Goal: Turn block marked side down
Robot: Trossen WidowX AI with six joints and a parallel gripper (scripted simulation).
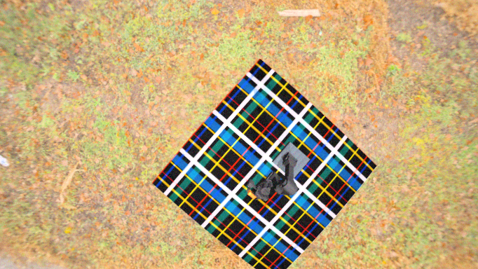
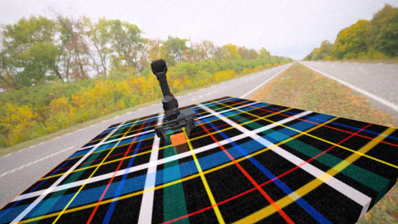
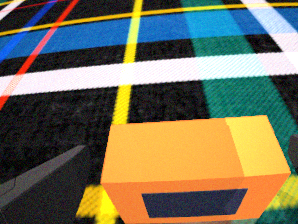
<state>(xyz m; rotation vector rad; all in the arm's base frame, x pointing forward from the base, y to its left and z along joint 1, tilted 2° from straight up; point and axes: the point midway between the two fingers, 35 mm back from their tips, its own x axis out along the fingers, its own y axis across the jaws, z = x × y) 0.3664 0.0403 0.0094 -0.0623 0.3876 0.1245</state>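
The orange block sits between the spread fingers of my gripper. In the wrist view its dark blue marked patch is on the side towards the camera, foreshortened at the bottom of the picture, and a plain orange face shows above it. That marked side looks slanted downward; the block's underside is hidden, so I cannot tell if it lies flat on the table. My gripper is open, with a finger off to either side of the block in the wrist view and gaps beside it.
The plaid table spreads around the block, with its edges far from it. The arm's grey base plate is behind the gripper. A brownish dark patch lies just in front of the block in the exterior view.
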